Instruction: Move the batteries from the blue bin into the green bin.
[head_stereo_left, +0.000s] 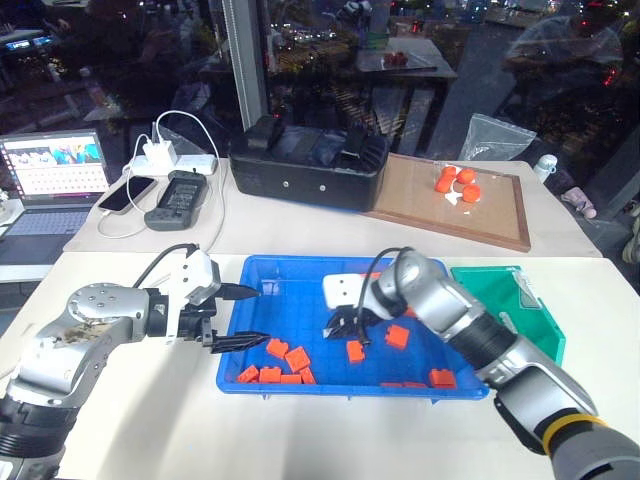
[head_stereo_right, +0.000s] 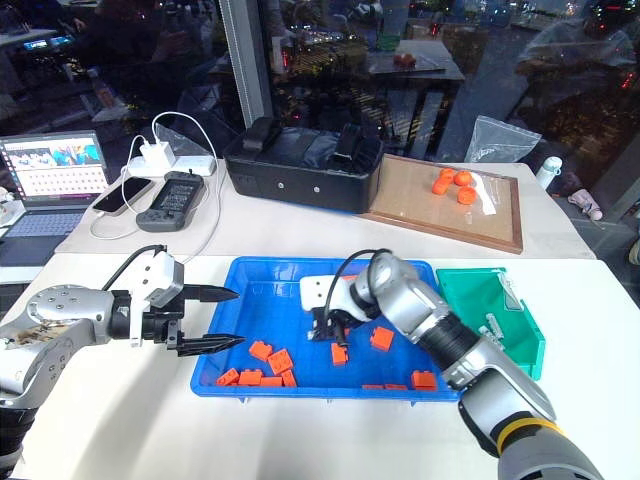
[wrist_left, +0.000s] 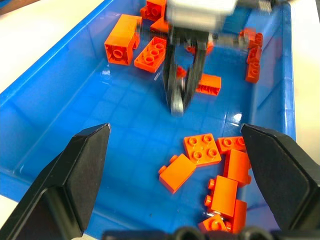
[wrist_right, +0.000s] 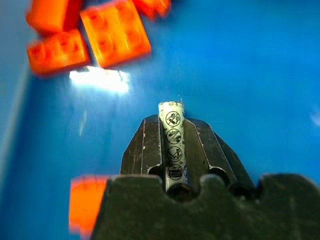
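Observation:
The blue bin (head_stereo_left: 340, 391) lies in front of me with orange bricks (head_stereo_left: 285, 362) scattered on its gridded floor. My right gripper (head_stereo_left: 338, 325) reaches down into the bin's middle, shut on a silver-grey battery (wrist_right: 172, 135) that lies lengthwise between its fingers. In the left wrist view this gripper (wrist_left: 179, 100) hangs just above the bin floor. My left gripper (head_stereo_left: 260, 315) is open and empty, hovering over the bin's left edge and pointing right. The green bin (head_stereo_right: 480, 295) stands against the blue bin's right side, with small silver pieces (head_stereo_right: 495, 325) inside.
Behind the bins stand a black box (head_stereo_left: 305, 165) and a wooden-framed board (head_stereo_left: 455, 210) with orange items on it. A laptop (head_stereo_left: 50, 175), a phone, a charger and cables lie at the back left. A plastic bag (head_stereo_left: 495, 135) sits at the back right.

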